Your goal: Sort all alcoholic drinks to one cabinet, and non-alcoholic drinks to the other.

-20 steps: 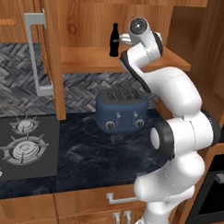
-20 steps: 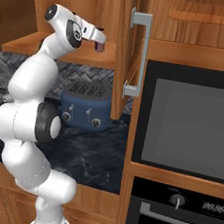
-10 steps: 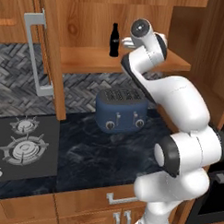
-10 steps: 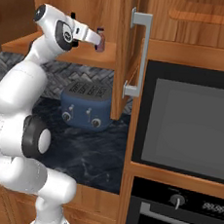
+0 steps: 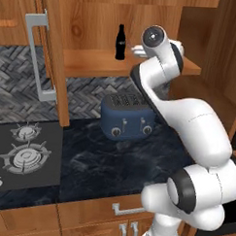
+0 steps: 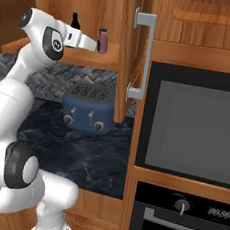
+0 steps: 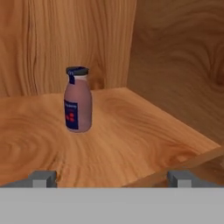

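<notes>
The gripper (image 7: 111, 178), its jaws wide apart and empty, faces the pink-purple bottle (image 7: 78, 99) standing upright near the back right corner of the cabinet shelf (image 7: 131, 144); it looks small, light, stiff and rather slippery, best taken around the body below the cap.

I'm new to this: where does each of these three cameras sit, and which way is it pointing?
Left base view: behind the arm's left, facing the open cabinet, toaster and stove; the white arm rises at right.
Right base view: behind the arm's right, facing cabinet and oven; arm at left.
Hand view: on the hand, looking along the shelf at the pink-purple bottle; open fingertips below.
Shared: both base views show the cola bottle; right base and hand views share the pink-purple bottle.
</notes>
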Robot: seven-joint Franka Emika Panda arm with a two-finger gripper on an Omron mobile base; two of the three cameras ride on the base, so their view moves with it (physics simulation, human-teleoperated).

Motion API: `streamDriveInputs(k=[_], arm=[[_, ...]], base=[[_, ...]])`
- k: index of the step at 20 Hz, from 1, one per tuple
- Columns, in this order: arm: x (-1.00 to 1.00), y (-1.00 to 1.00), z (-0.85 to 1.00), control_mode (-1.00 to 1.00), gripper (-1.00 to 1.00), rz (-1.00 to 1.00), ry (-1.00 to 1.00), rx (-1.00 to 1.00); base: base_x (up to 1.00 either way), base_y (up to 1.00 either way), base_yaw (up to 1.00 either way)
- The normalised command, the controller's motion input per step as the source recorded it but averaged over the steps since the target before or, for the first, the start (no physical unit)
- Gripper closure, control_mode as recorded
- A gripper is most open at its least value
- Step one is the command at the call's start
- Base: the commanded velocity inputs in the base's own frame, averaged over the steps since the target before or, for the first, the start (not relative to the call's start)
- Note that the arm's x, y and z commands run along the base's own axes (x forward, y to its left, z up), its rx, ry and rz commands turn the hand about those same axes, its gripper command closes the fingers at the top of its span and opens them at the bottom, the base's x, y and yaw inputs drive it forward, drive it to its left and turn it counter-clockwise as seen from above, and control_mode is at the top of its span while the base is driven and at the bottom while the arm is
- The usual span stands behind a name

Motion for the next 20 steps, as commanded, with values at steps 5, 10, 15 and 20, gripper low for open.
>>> streamDriveInputs(k=[5,10,15,20], arm=[[-0.66,0.0,0.0,-1.0,-1.0,0.0,0.0,-0.02],[-0.76,0.0,0.0,-1.0,-1.0,0.0,0.0,-0.01],[-0.76,0.0,0.0,-1.0,-1.0,0.0,0.0,-0.02],[-0.77,0.0,0.0,-1.0,-1.0,0.0,0.0,-0.03]], base=[[0.0,0.0,0.0],[0.0,0.0,0.0],[0.0,0.0,0.0],[0.0,0.0,0.0]])
